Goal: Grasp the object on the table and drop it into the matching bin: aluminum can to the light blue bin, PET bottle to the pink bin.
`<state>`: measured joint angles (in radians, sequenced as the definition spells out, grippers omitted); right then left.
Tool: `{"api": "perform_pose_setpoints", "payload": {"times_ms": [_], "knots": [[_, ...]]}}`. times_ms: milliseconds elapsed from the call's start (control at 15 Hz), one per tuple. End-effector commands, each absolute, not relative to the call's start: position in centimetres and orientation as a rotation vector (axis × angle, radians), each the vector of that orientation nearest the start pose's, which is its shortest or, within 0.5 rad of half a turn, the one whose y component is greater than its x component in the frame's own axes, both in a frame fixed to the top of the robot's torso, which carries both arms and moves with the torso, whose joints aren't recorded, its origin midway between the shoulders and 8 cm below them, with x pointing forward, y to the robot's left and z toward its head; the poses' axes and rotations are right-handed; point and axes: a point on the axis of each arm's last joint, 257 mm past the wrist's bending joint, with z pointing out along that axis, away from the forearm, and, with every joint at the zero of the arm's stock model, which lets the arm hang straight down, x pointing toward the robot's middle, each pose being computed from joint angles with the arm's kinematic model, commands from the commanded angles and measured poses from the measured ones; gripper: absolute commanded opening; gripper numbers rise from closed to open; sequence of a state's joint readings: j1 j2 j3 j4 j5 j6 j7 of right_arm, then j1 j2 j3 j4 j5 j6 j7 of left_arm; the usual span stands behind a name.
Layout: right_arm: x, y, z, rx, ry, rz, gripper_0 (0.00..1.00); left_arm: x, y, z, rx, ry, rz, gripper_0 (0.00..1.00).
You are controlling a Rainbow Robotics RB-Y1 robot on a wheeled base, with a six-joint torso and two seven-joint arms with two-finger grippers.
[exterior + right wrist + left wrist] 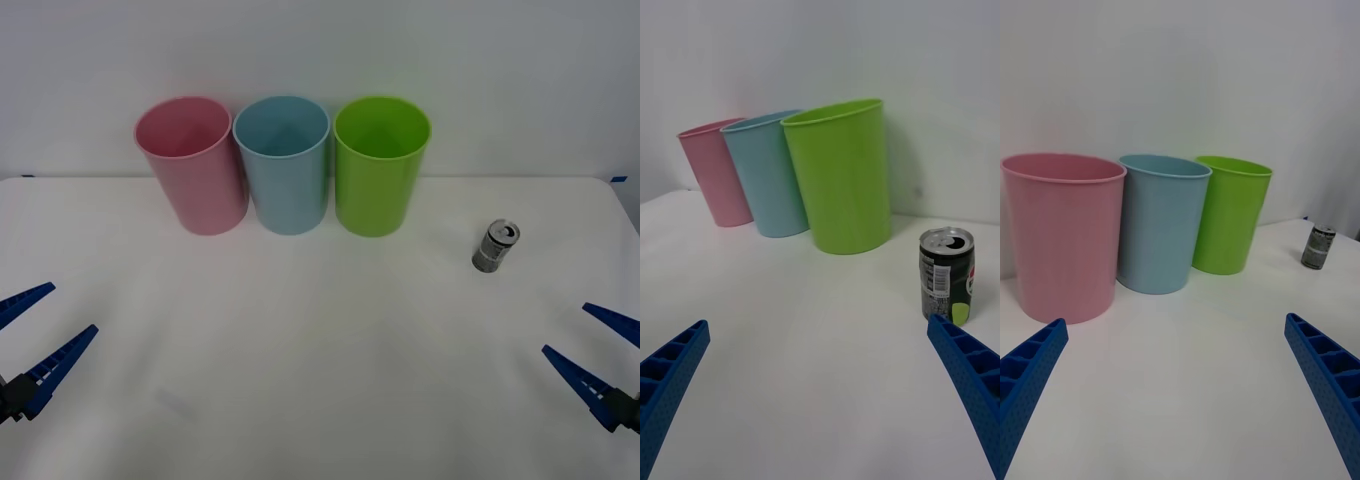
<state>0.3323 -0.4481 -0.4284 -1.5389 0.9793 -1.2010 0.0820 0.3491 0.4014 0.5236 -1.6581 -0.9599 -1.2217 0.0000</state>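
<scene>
On the white table (320, 380), toward the far right, the aluminum can (496, 246) stands upright by itself, its shiny pull-tab top facing up — well apart from both grippers. Along the far edge three bins stand in a row, nearly touching: the pink bin (192, 163) on the left, the light blue bin (283, 163) in the middle, a lime green bin (380, 163) on the right, nearest the can. At the near left corner the left gripper (32, 342) hovers with fingers spread apart, holding nothing. At the near right corner the right gripper (597, 350) hovers likewise — fingers apart, the can beyond them.
</scene>
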Motion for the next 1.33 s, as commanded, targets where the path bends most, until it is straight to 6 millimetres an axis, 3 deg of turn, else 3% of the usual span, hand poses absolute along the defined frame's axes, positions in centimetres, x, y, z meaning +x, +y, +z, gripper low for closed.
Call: {"api": "perform_pose_setpoints", "payload": {"times_ms": [67, 267, 933, 1333], "knots": [[35.8, -32.6, -23.1, -0.485, 1.542, 0.546, 1.00, 34.2, 33.0, -16.9, 0.465, 1.441, -0.567, 1.00], [37.7, -33.1, -24.5, -0.507, 1.547, 0.424, 1.00, 34.2, 33.0, -16.9, 0.465, 1.441, -0.567, 1.00], [43.5, -32.1, -28.0, -0.379, 1.622, 0.378, 1.00, 34.2, 33.0, -16.9, 0.465, 1.441, -0.567, 1.00], [47.1, -31.8, -28.3, -0.285, 1.627, 0.299, 1.00, 34.2, 33.0, -16.9, 0.465, 1.441, -0.567, 1.00]]}}
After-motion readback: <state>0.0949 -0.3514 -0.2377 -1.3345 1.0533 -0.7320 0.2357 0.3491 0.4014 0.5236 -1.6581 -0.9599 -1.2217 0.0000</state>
